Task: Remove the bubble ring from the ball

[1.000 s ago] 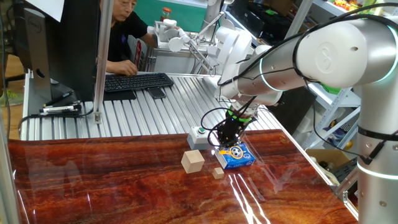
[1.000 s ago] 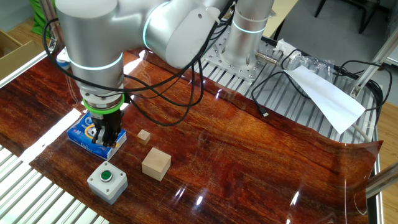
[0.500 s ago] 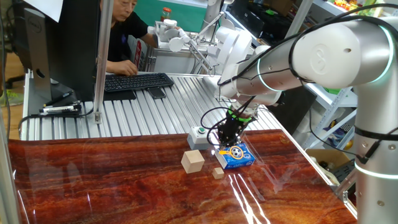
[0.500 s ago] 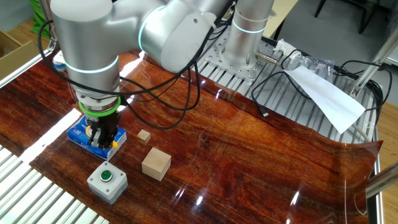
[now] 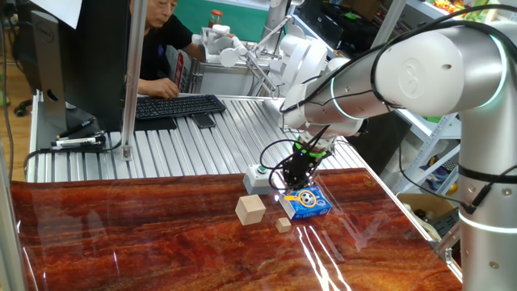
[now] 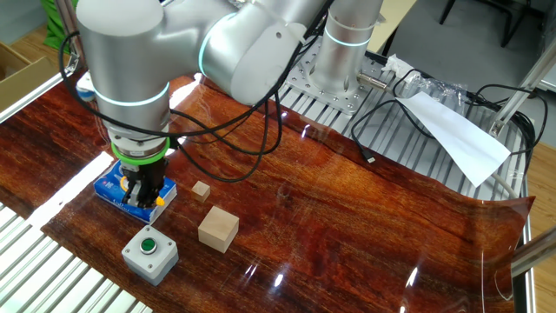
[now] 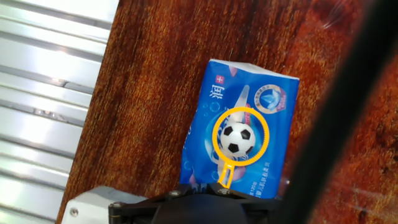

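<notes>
While bubble ring [image 7: 241,139] circles ball [image 7: 237,140], gripper [image 7: 222,188] jaws shut at ring's stem

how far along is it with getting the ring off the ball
Done: the gripper is down at the blue pack, shut at the stem of the bubble ring; an actual grip can't be confirmed. In hand: staying at the ring's stem. Left: all of the removal, since the ring encircles the ball.
</notes>
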Controlling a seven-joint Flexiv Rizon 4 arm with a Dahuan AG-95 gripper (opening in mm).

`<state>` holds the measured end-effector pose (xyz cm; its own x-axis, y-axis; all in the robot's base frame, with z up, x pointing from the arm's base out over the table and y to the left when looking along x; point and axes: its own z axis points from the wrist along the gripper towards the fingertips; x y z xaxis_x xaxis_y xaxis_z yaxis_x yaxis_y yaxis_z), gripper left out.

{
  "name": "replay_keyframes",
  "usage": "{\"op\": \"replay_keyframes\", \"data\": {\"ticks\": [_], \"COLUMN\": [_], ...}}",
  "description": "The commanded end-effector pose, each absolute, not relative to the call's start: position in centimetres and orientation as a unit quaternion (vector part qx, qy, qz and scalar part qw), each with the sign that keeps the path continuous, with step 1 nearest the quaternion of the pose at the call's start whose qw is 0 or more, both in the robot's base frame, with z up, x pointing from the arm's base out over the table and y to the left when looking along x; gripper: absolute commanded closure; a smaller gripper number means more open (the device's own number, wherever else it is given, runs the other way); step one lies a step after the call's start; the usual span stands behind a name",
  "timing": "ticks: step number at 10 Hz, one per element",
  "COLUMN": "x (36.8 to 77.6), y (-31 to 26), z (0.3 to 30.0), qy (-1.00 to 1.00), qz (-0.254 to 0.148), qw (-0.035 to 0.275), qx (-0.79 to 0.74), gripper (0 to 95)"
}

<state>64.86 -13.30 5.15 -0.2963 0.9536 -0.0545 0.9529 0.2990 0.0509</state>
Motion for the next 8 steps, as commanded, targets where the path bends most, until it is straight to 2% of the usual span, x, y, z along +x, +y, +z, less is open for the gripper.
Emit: {"op": "replay_keyframes", "data": {"ticks": [1, 8], "x": [64.94, 65.12], "y": [-13.22, -13.45], "z": [5.37, 6.13], "qy": [0.805, 0.809], "qz": [0.005, 0.005], "qw": [0.036, 0.037], "qx": [0.592, 0.587], "gripper": [95.0, 95.0]}}
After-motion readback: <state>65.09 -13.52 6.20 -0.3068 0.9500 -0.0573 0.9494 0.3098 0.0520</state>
